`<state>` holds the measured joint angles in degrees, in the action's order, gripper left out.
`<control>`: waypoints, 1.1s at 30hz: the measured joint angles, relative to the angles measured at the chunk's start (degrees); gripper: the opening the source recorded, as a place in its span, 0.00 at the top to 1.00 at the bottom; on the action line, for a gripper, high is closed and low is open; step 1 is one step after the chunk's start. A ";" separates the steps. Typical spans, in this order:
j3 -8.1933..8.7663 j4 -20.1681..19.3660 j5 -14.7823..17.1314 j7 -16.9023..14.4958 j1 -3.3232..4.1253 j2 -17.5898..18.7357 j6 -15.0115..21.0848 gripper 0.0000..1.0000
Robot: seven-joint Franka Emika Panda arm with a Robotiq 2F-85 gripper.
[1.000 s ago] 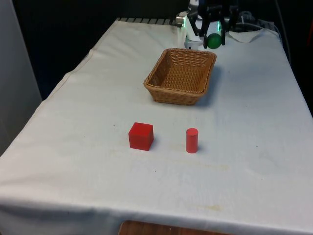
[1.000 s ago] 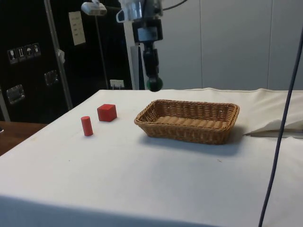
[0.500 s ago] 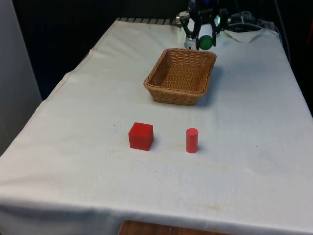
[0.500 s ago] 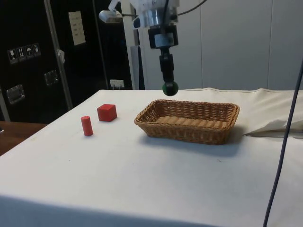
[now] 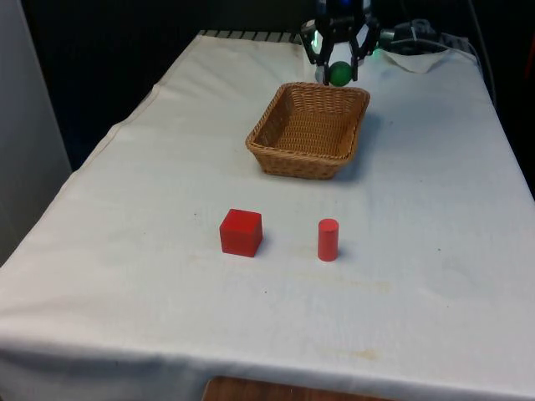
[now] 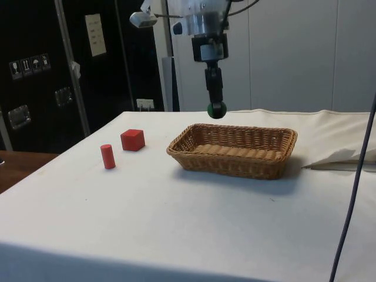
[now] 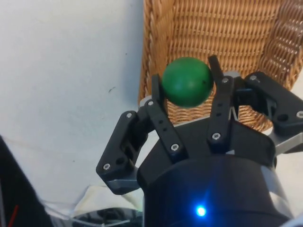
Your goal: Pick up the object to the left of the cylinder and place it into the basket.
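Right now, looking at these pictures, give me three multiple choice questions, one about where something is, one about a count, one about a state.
1. Where is the gripper?
A. above the basket's far end
B. over the cube
C. resting on the cloth beside the cylinder

2. How many red blocks stand on the cloth?
A. one
B. two
C. three

3. What is the gripper doing?
A. open and empty
B. shut on a red cube
C. shut on the green ball

Answers: 1 A, it hangs over the rim of the basket nearest the robot. 2 B, the red cube and the red cylinder. 3 C, the fingers pinch the green ball.
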<state>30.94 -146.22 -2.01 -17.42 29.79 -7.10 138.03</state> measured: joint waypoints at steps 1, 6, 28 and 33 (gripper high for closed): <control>0.00 0.00 0.00 0.00 0.00 0.00 0.00 1.00; 0.17 -0.52 -2.23 1.15 -0.17 0.34 1.72 1.00; 2.18 -1.83 -0.74 -1.72 -0.57 12.03 14.04 1.00; 2.35 -1.83 0.40 -2.81 -0.69 14.55 15.81 1.00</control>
<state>33.29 -148.05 -1.60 -20.23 29.11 7.45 153.84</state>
